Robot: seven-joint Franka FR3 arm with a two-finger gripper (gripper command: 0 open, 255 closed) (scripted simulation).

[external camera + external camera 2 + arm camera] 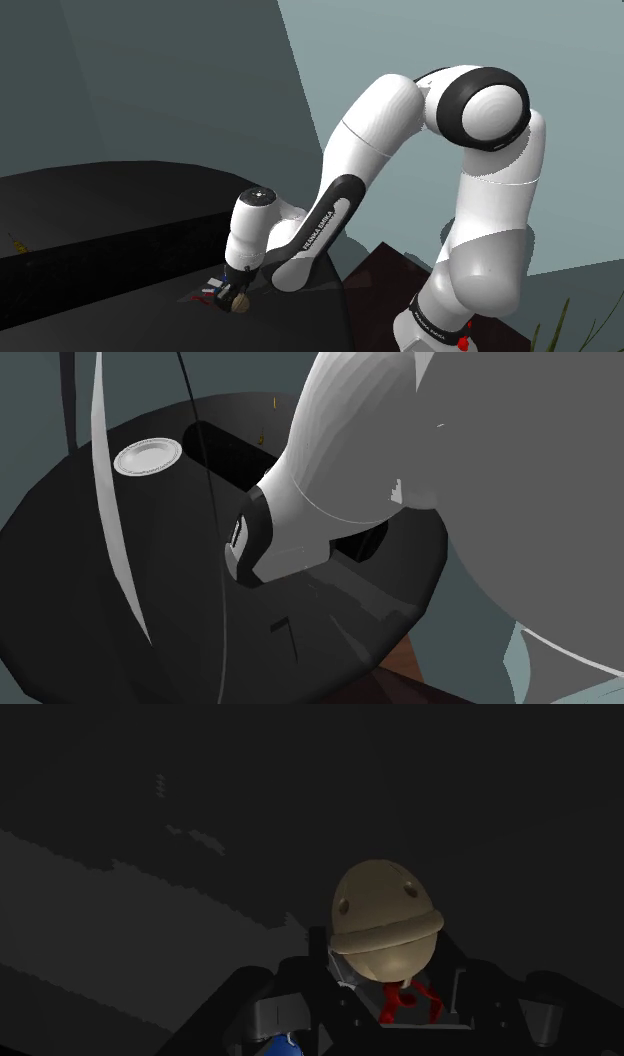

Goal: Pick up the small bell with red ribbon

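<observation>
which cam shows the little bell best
The wrist view: the tan bell and its red ribbon sit large and near. The shoulder view gives a small glimpse beneath the arm. The second exterior view's arm covers it.

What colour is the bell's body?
The bell is dull tan, its ribbon red; the wrist view shows it best.

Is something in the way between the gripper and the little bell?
No, nothing visible is. The gripper is right up against the tan bell, low over the black table. The bell's red ribbon is on the gripper's side.
</observation>
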